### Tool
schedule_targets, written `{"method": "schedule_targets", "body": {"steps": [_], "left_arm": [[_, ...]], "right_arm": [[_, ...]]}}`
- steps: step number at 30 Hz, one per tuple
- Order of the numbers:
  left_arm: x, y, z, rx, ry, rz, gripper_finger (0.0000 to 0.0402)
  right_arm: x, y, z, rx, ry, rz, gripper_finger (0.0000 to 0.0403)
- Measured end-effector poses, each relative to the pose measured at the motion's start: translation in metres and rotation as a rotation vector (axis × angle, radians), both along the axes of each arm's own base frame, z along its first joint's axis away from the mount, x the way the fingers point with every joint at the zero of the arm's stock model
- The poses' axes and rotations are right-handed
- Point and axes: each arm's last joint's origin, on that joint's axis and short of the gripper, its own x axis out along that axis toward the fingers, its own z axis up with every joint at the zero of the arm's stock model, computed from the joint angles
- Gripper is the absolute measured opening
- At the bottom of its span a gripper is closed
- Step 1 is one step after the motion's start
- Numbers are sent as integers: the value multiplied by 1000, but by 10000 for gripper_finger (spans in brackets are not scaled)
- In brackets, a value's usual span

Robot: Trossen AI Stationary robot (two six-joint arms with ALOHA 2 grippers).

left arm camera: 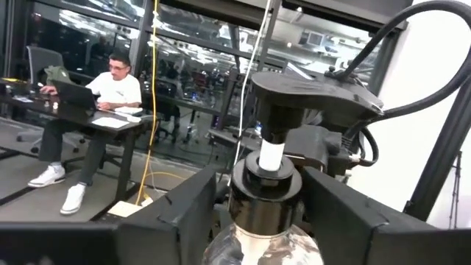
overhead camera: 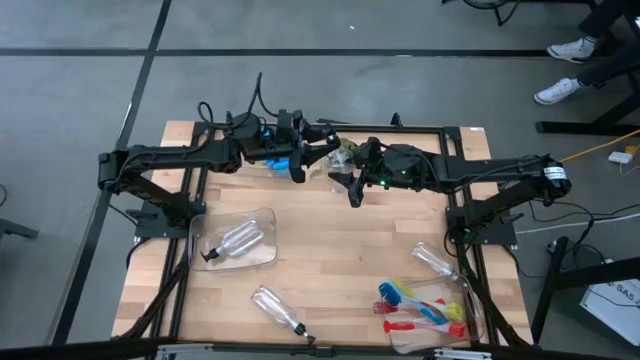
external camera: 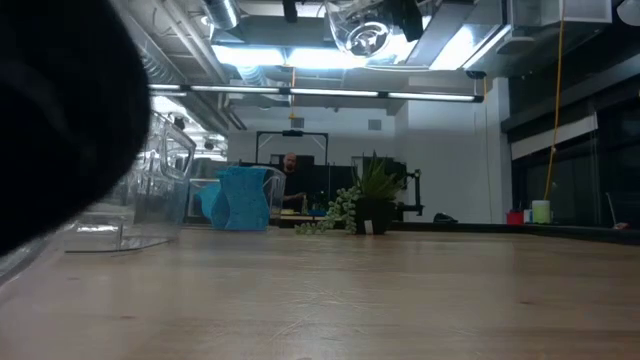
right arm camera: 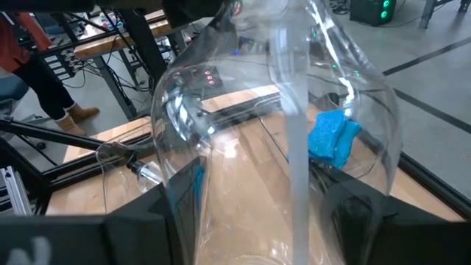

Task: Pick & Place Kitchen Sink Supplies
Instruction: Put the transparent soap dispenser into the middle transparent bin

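Both grippers meet high above the table's far middle on one clear bottle [overhead camera: 341, 154] with a black pump top [left arm camera: 313, 92]. My left gripper [overhead camera: 316, 150] comes from the left and my right gripper [overhead camera: 350, 178] from the right. In the low view the bottle [external camera: 364, 34] shows near the top, well clear of the table. A blue sponge [overhead camera: 280, 160] [external camera: 240, 196] [right arm camera: 333, 135] lies on the table below the left gripper. Another bottle [overhead camera: 236, 240] lies in the left bin, and two more bottles [overhead camera: 280, 312] [overhead camera: 436, 262] lie on the wood. Red, blue and yellow-green brushes [overhead camera: 422, 308] lie in the right bin. My left gripper is shut on the bottle's neck end, just below the black collar [left arm camera: 265, 193], one finger [left arm camera: 184, 217] on each side. The pump top stands out beyond the fingers. The bottle is lifted clear of the table. My right gripper is shut on the bottle's clear body [right arm camera: 243, 169], toward its base end. The body passes between the two fingers [right arm camera: 147, 224] and narrows away from them toward the neck. The pads themselves are hidden behind the clear wall.
A clear bin [overhead camera: 262, 222] stands at the table's left middle, also seen in the low view as the clear bin [external camera: 150, 185]. A second bin [overhead camera: 467, 300] sits at the near right corner. The wood between them [overhead camera: 340, 250] has a clear bottle lying on it. A person sits at a desk beyond the table [left arm camera: 110, 88].
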Motion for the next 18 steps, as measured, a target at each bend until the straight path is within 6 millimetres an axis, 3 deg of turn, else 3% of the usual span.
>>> {"method": "schedule_targets", "body": {"steps": [8, 18], "left_arm": [[0, 0, 0, -15, 0, -8, 129], [-2, 8, -4, -124, 43, -100, 137]], "right_arm": [[0, 0, 0, -1, 2, 1, 216], [-1, 1, -3, 6, 37, 32, 216]]}}
